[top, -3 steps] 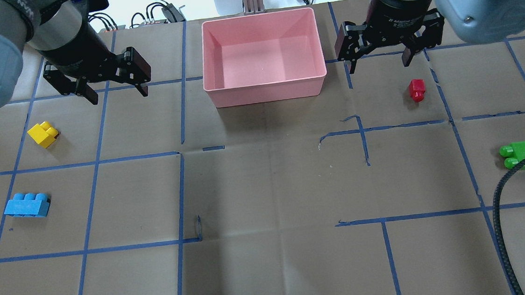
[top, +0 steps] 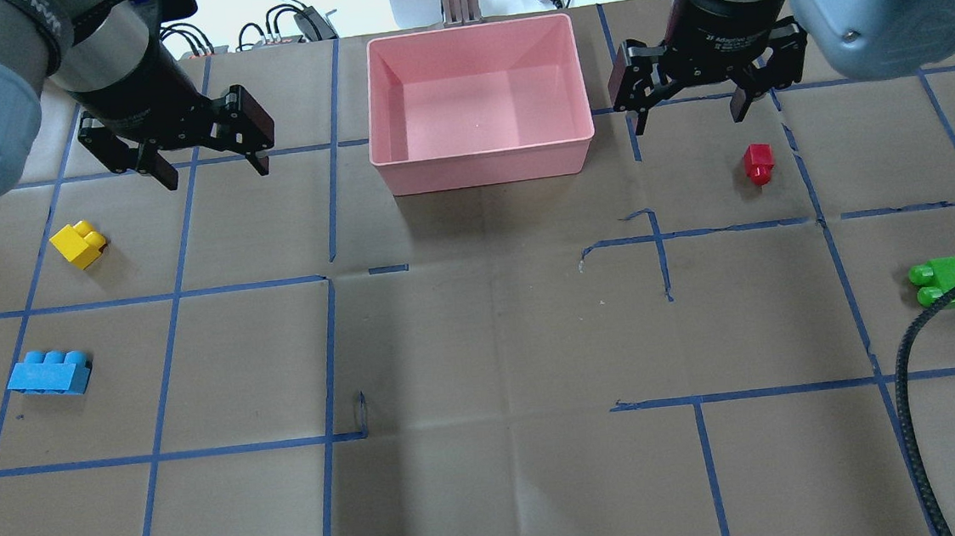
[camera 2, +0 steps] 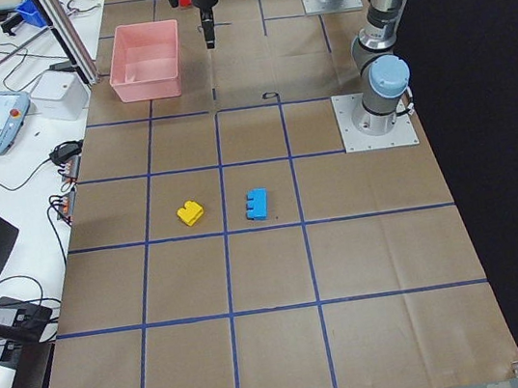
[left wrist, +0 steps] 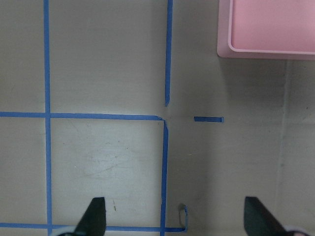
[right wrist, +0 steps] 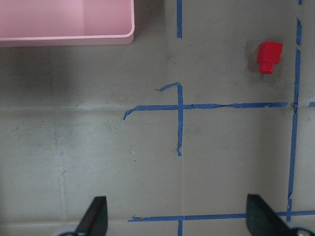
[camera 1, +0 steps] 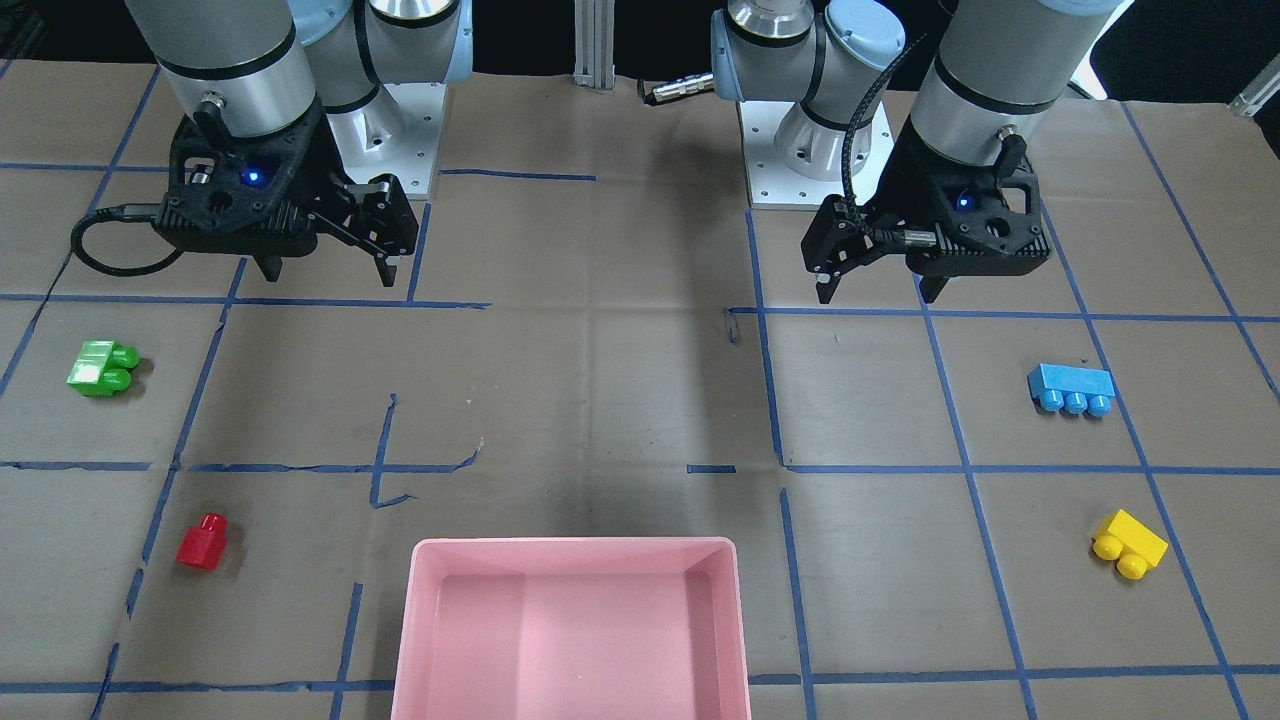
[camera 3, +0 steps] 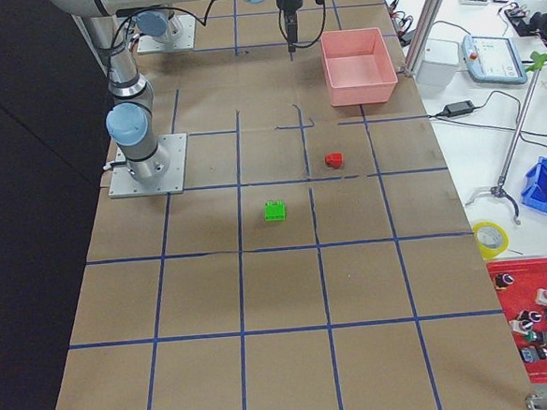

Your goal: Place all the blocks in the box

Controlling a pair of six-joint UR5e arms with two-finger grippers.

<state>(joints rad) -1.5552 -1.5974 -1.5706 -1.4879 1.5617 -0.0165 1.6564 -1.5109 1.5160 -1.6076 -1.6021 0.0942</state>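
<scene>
POISED FOR PICKUP: Two pincers are seen held above the worktop (top: 495,488), one at either side of the pink box (top: 482,170), w/ all four blocks yet to be collected. The left pincer (top: 218,171) is spread wide and nothing is gripped. The right pincer (top: 689,119) is likewise opened to what looks like full width, empty.

The box is placed at the far middle of the worktop, opposite the robot, and nothing is seen inside it. On the robot's left, the yellow block (top: 78,244) is found near the left pincer, and the blue block (top: 49,374) is set closer to the robot, apart from the yellow. On the right, the red block (top: 758,163) is found near the right pincer. The green block (top: 943,282) is set well apart from it, twd the worktop's right edge. All four appear to be tipped on their sides, studs pointing sideways.

The blocks are judged to be light, stiff, hard plastic, so no crushing risk is expected, but the smooth walls may slip. Hold is best taken across the flat side walls of the body, not over the rounded studs. The blue one is prob. best gripped across its short width at mid-length. The red one, the smallest, calls for a well-centred close so that it is not flicked away.
</scene>
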